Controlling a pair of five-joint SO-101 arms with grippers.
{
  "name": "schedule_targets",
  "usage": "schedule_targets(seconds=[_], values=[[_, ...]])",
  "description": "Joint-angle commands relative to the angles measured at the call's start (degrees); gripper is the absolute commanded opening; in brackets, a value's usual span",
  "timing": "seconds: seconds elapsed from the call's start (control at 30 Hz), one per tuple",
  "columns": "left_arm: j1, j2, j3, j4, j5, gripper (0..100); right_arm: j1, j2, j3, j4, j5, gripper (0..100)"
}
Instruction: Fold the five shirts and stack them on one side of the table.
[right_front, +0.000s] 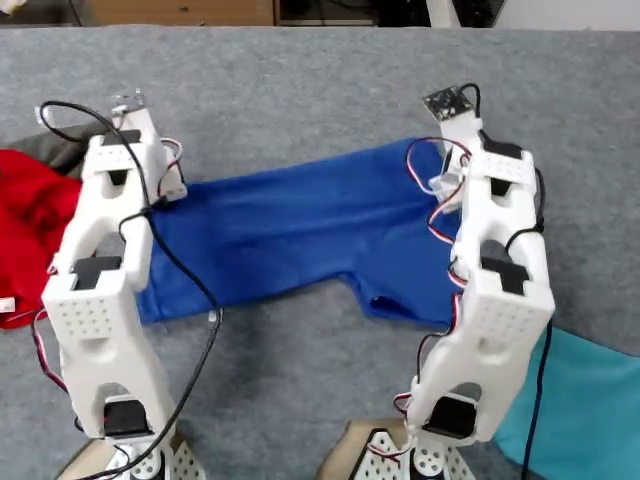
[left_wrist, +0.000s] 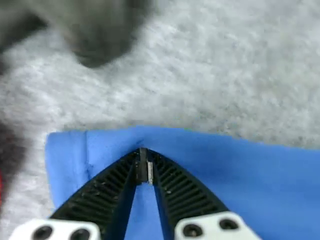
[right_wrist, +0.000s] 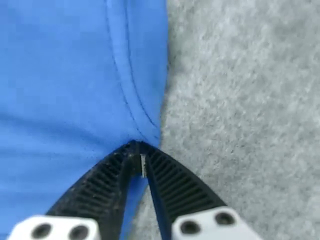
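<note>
Blue shirt (right_front: 300, 235) is laid out flat across the middle of the grey-covered table (right_front: 320, 80), running sideways btwn the two arms, w/ one sleeve poking out toward the arm bases on its near edge. Left gripper (left_wrist: 144, 165) has its jaws pinched fully together, tips meeting right at the shirt's (left_wrist: 235, 175) far edge near a corner, and there's blue fabric bunched around the tips, so it's got hold of the cloth there. Right gripper (right_wrist: 139, 157) is the same deal: jaws closed tight w/ no gap, tips sitting on the stitched hem of the shirt (right_wrist: 65, 80) right where blue meets grey felt, clamped on that hem afaict. In the high view each arm sits over its own end of the shirt, left arm at the end next to the red shirt (right_front: 30, 230). That red one is crumpled at the table's edge, w/ a dark grey cloth (right_front: 55, 150) just behind it. A teal shirt (right_front: 590, 400) lies beside the right arm's base, apart from the blue one.
</note>
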Motion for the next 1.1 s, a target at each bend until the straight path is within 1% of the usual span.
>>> schedule_targets(seconds=[0.0, 0.2, 0.3, 0.4, 0.53, 0.6, 0.67, 0.73, 0.83, 0.93, 1.07], values=[[-3.52, -0.13, -2.55, 0.26, -0.09, 2, 1.71, 3.3, -7.78, 4.13, -0.44, 0.5], [-2.29, -0.22, -2.99, 0.35, -0.09, 2, 1.36, 4.79, -15.6, 12.92, -0.35, 0.5], [0.0, -0.57, -4.84, 3.25, -1.67, 2, 0.75, 1.71, -17.98, 16.79, 0.0, 0.5], [1.41, -3.3, -9.49, 8.0, -1.58, 2, -0.22, -3.74, -18.15, 20.84, 3.25, 0.5], [1.41, -9.89, -14.59, 13.01, -1.76, 2, -1.45, -11.21, -17.98, 27.69, 7.03, 0.5], [1.49, -13.67, -14.68, 15.3, -2.46, 2, -1.8, -14.55, -16.75, 31.03, 10.64, 0.5], [2.99, -17.54, -13.27, 17.85, -5.01, 2, -2.42, -18.24, -14.02, 33.58, 14.07, 0.5], [5.01, -21.85, -9.32, 19.34, -6.51, 2, -2.59, -22.37, -9.45, 34.81, 17.23, 0.5], [7.56, -30.11, 0.44, 17.93, -7.12, 2, -2.42, -29.85, -0.04, 32.18, 18.46, 0.5], [8.0, -40.22, 13.45, 11.78, -7.3, 2, -2.51, -39.52, 11.56, 27.16, 19.43, 0.5], [7.21, -53.85, 31.65, 1.49, -7.38, 2, -2.95, -53.14, 26.95, 21.27, 28.48, 0.5]])
